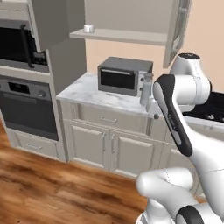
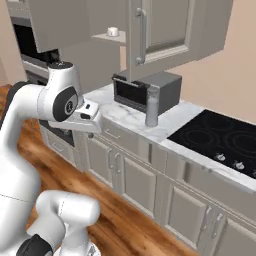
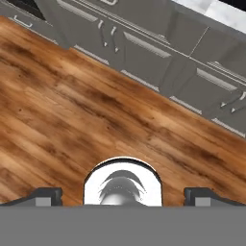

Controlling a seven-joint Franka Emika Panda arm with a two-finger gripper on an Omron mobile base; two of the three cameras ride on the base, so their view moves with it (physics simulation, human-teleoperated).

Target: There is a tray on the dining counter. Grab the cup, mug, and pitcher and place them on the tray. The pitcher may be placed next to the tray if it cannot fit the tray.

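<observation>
Grey pitcher point(image 2: 152, 107) upright on marble worktop point(image 2: 125, 116) just beside microwave point(image 2: 147, 90), white mug point(image 2: 113, 32) on shelf above microwave, jaws spread wide, empty, over wood floor point(image 3: 72, 120).

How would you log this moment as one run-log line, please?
hand: open, empty, over wood floor | pitcher: upright on counter beside microwave, untouched

We see a white marble counter point(image 1: 87, 94) over grey cabinets; on it sit a grey microwave point(image 1: 124, 75) and, just beside its right end, the tall grey pitcher point(image 1: 146, 89), upright. A black cooktop point(image 2: 220, 136) is set in further right. Shelf point(image 1: 118, 36) above carries a small white cup-like item point(image 1: 89, 28). Wooden floor point(image 3: 72, 110) below.
</observation>
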